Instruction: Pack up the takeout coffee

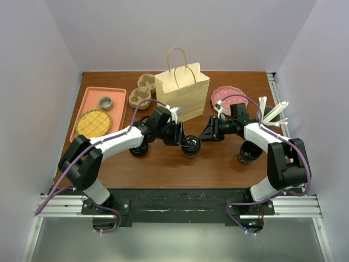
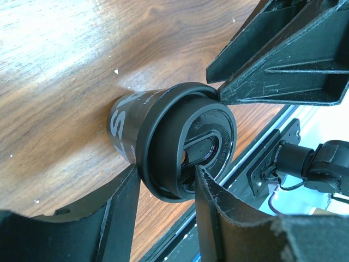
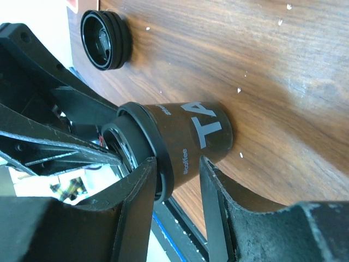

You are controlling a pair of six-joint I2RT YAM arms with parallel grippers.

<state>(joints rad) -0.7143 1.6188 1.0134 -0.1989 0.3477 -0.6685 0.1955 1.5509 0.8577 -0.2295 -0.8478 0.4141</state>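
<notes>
Nearest in the top view, the left arm (image 1: 112, 142) and the right arm (image 1: 272, 144) are bending inward from their bases and meeting low over the middle of the brown wooden table (image 1: 163, 169). Between them the takeout coffee (image 1: 191, 146) is standing upright, in front of the tan paper bag (image 1: 182, 90). The left gripper (image 1: 183, 136) and the right gripper (image 1: 203, 134) are reaching it from each side. In the left wrist view, the left gripper's flat black fingers (image 2: 122, 218) are pressing on both sides of the round, smooth plastic lid (image 2: 188, 144), holding the cup. In the right wrist view, the right gripper's fingers (image 3: 133, 213) are closing in on the dark, tapered cup wall just under the lid, with white letters showing on it. Another black cup (image 3: 106, 33) is standing well apart on the shiny wood.
</notes>
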